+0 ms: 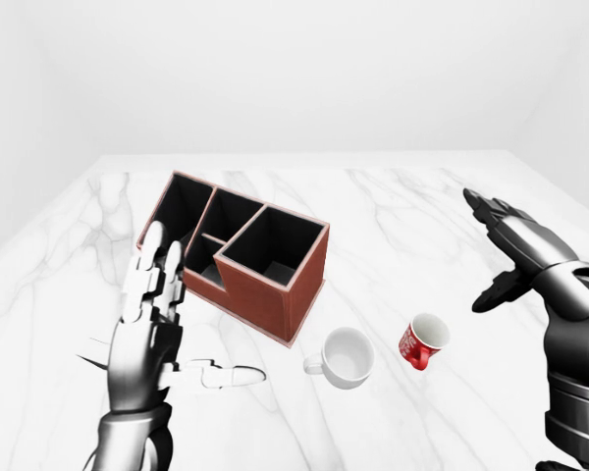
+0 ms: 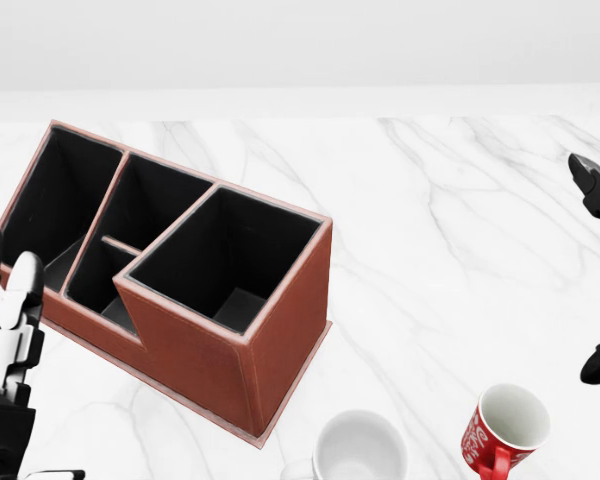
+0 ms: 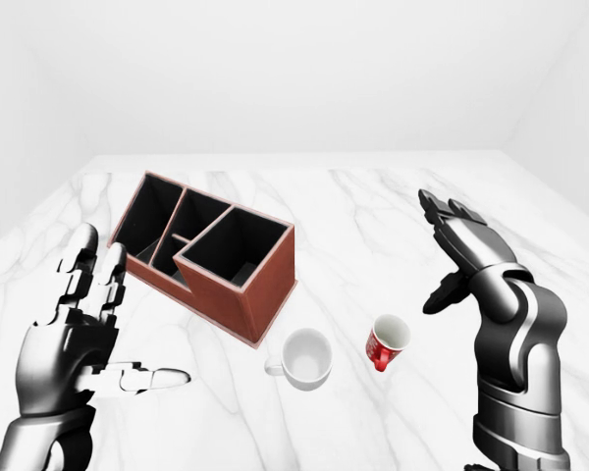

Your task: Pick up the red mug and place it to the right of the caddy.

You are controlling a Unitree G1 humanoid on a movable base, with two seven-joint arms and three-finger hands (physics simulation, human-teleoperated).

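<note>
The red mug stands upright on the white marble table, its mouth facing up, in the lower right of the left-eye view. The brown caddy with black compartments stands to its left, apart from it. My right hand hovers open above and to the right of the red mug, palm turned toward it, touching nothing. At the lower left my left hand is held open with fingers upright and thumb out, beside the caddy's left end and holding nothing.
A white mug stands upright between the caddy and the red mug, close below the caddy's right corner. Bare marble stretches to the right of the caddy, up to the table's far edge.
</note>
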